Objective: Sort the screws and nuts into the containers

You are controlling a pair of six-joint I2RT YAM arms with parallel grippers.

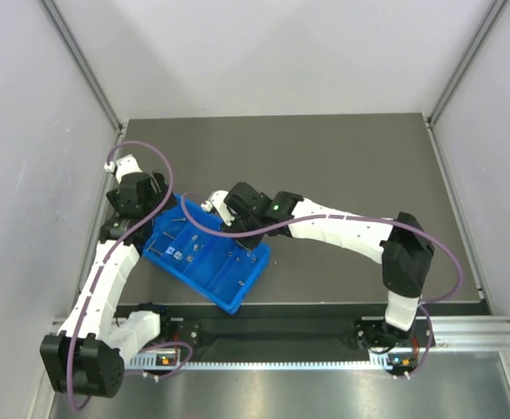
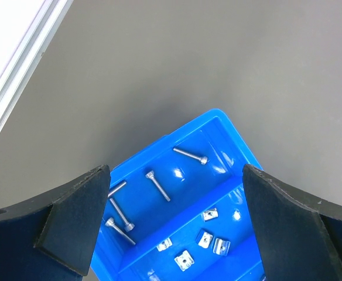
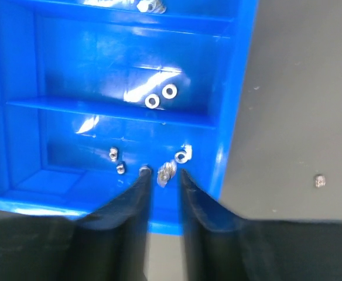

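The blue tray lies at an angle on the dark table, between the two arms. My left gripper hangs wide open over one end of the tray. Below it, several screws lie in the end compartment, and several square nuts lie in the compartment beside it. My right gripper is low over the tray's other end compartment. Its jaws stand slightly apart, and a small blurred nut is falling from the gap. Other small nuts lie on that compartment's floor.
Two ring washers lie in the compartment next to the one under the right gripper. One small metal piece rests on the table outside the tray wall. White enclosure walls stand on both sides of the table.
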